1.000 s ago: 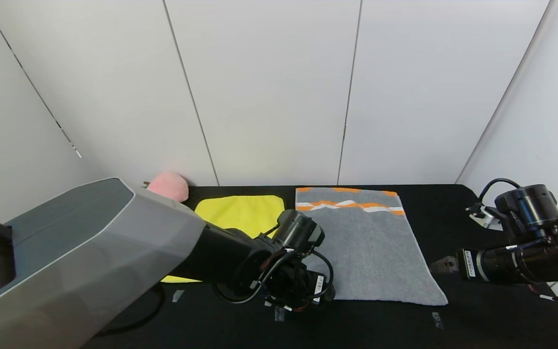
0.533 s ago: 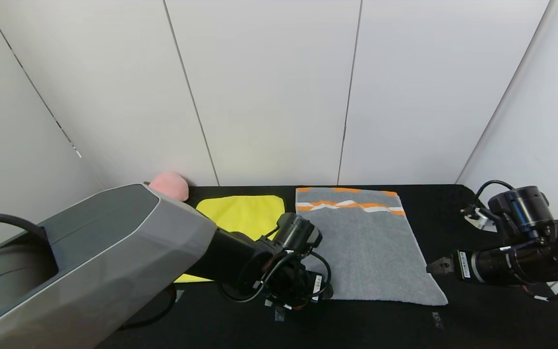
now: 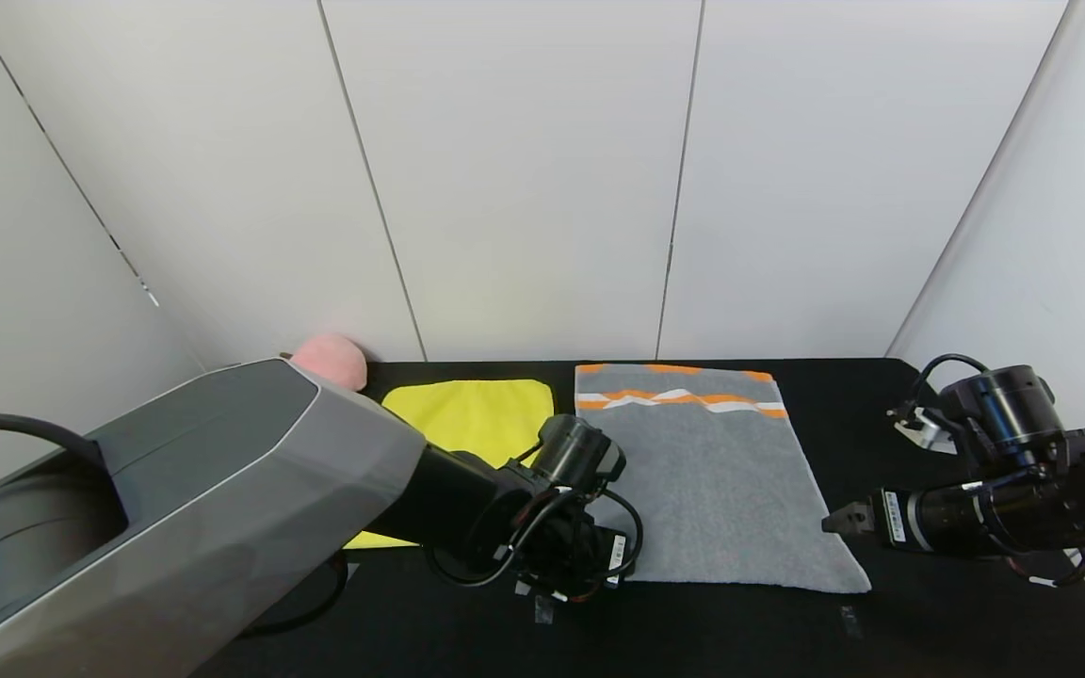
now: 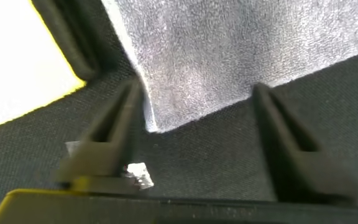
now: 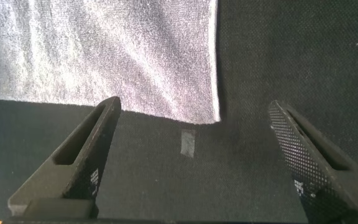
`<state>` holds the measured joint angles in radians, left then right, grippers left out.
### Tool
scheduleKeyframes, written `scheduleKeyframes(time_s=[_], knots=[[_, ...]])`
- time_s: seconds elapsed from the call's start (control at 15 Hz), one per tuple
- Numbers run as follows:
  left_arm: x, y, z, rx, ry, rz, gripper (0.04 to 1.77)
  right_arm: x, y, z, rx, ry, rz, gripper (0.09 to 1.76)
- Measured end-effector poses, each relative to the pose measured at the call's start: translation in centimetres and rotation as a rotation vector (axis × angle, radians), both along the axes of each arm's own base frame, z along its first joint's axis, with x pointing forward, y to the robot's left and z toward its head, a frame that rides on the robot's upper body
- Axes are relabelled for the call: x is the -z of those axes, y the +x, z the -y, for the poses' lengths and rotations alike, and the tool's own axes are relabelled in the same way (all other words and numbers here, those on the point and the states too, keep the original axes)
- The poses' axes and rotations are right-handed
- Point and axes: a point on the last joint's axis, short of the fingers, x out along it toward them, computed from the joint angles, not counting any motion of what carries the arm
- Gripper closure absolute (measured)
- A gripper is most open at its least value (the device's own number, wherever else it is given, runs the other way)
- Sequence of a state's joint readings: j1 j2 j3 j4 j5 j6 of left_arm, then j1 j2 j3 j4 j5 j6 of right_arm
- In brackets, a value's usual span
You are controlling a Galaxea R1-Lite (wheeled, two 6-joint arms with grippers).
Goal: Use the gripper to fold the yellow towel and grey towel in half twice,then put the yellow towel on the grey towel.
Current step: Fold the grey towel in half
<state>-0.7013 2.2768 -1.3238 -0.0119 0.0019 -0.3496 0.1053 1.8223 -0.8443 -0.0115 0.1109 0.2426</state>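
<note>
Grey towel (image 3: 712,480) lies spread flat on the black tabletop (image 3: 882,405), its orange-and-white banded end toward the far edge and its plain end near the front edge. Along its left side lies the yellow towel (image 3: 472,414), also flat, with only a narrow strip of black showing between the two. A pink plush toy (image 3: 331,360) sits in the far left corner, just beyond the yellow towel.

At the grey towel's front left corner the left gripper (image 4: 191,143) is down at the cloth, its fingers apart on either side of that corner; whether they have pinched it cannot be told. The bulky left arm covers the front part of the yellow towel.

Off the towel's front right corner hangs the right gripper (image 5: 194,158), jaws spread wide, holding nothing, with the corner and a small piece of tape (image 5: 188,143) between its fingers.

Bare black surface runs right of the grey towel to the right edge, and a band lies in front.
</note>
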Motion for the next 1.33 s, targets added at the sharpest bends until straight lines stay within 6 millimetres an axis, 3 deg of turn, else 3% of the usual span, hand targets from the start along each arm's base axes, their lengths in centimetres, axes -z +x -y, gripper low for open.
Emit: scheduleKeyframes(time_s=[0.2,0.27,0.33,0.93,1.33], knots=[[0.1,0.0,0.0,-0.001,0.002,-0.002,1.01,0.0,0.0,0.0,0.01,0.006,-0.003,0.14],[0.1,0.0,0.1,0.0,0.002,-0.003,1.19,0.0,0.0,0.0,0.01,0.007,-0.004,0.14],[0.1,0.0,0.1,0.0,0.002,-0.003,1.68,0.1,-0.1,0.0,0.011,0.007,-0.006,0.14],[-0.4,-0.1,0.0,-0.002,-0.003,0.007,1.69,1.1,0.1,-0.4,0.009,0.01,-0.043,0.14],[-0.8,-0.1,0.0,-0.002,-0.01,0.015,1.69,2.8,0.4,-1.3,0.011,0.017,-0.105,0.14]])
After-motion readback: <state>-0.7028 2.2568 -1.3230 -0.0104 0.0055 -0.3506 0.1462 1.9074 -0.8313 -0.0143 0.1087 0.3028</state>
